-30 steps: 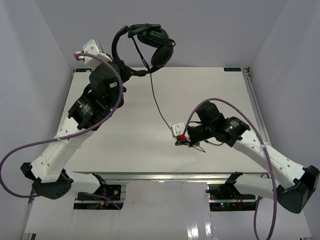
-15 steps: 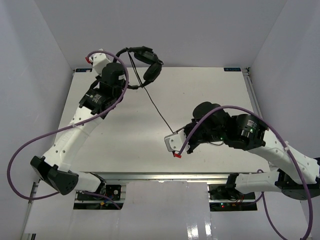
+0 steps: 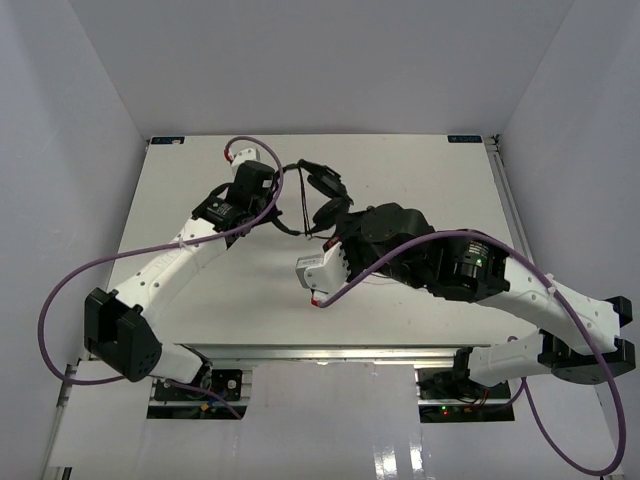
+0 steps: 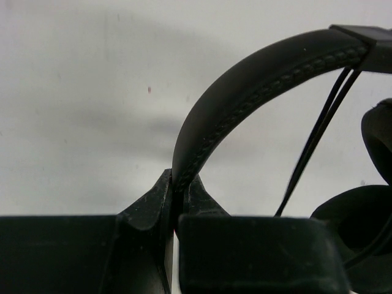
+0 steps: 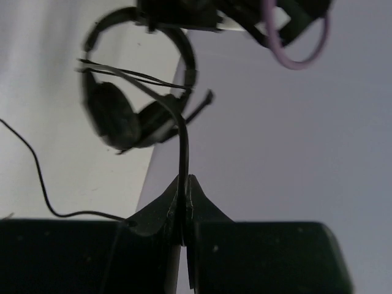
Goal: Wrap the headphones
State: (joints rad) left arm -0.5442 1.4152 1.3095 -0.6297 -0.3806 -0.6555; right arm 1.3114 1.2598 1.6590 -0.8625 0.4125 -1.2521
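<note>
The black headphones [image 3: 326,186] hang over the middle of the white table [image 3: 430,170], earcups to the right. My left gripper [image 3: 283,200] is shut on the arched headband [image 4: 257,79]; the left wrist view shows the band pinched at my left gripper [image 4: 177,184], with two strands of thin cord [image 4: 312,141] crossing the arch and an earcup [image 4: 358,214] at the right. My right gripper [image 3: 332,232] sits just below the earcups, mostly hidden under its arm. The right wrist view shows my right gripper [image 5: 184,193] shut on the cord [image 5: 182,138], which runs up to the headphones [image 5: 116,116].
Thick purple robot cables loop beside the left arm [image 3: 120,265] and over the right arm [image 3: 560,295]. Grey walls enclose the table on three sides. A slack length of cord [image 5: 37,171] trails over the table under the right arm.
My left arm has brought the headphones down and forward from high at the back to the table's middle. My right arm has moved left and back with the cord, close under the earcups.
</note>
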